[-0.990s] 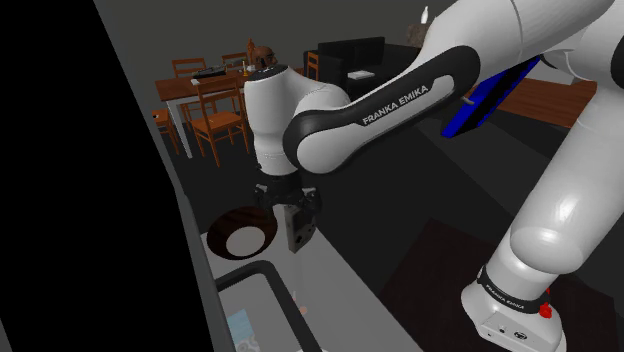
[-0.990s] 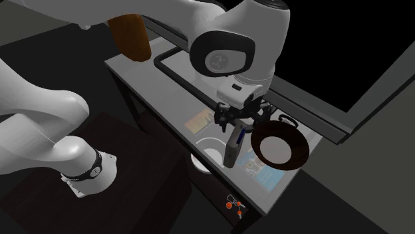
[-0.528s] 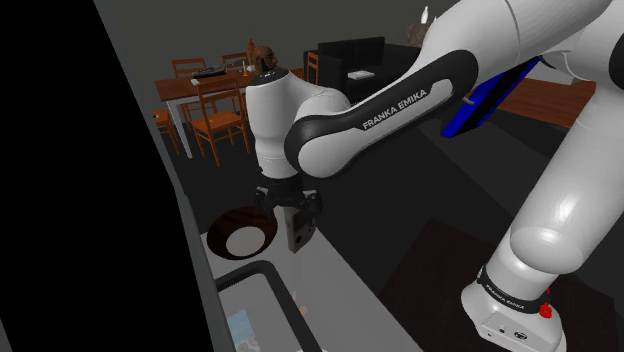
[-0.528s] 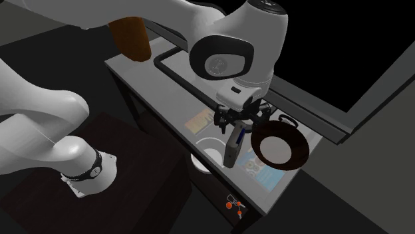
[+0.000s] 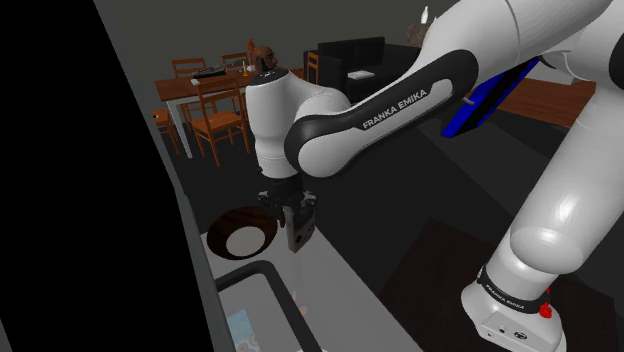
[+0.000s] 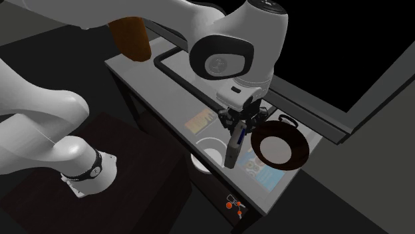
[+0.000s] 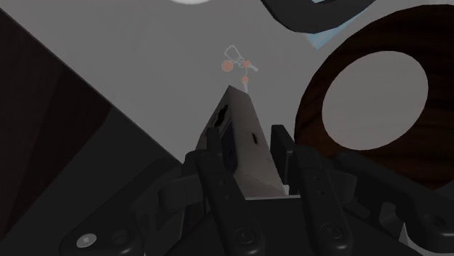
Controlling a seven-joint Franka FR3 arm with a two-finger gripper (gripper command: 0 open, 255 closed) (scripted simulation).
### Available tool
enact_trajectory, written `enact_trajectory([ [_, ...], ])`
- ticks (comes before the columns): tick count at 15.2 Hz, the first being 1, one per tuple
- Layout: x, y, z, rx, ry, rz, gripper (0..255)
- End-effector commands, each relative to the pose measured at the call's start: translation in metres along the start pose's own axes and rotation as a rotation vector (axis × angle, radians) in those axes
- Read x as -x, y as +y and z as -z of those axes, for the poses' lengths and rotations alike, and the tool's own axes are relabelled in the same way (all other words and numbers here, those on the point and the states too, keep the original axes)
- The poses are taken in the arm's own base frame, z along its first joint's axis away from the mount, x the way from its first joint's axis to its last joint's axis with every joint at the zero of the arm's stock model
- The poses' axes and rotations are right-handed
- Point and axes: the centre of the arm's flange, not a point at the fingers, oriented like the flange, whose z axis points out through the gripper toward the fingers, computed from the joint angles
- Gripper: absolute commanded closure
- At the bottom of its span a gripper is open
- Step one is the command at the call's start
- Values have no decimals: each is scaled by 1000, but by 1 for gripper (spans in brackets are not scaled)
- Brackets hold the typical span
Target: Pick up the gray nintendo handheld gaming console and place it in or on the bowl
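I have the black two-finger end effector clamped on the slim grey handheld console, which still stands beneath it on the pale grey surface. The dark brown round bowl sits just beside it.

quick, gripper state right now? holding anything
Gripper: shut on the gray handheld console, which still stands on the surface between its fingers.

The console's near end hides between the jaws; the bowl is cut by the edge.
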Motion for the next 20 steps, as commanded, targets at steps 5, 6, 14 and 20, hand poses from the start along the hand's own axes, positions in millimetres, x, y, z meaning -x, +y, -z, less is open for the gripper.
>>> enact_trajectory([
  [5, -1, 0, 10, 1, 0, 0, 255],
  [6, -1, 0, 15, 1, 0, 0, 255],
  [14, -3, 1, 57, 1, 0, 0, 255],
  [20, -5, 2, 89, 1, 0, 0, 255],
])
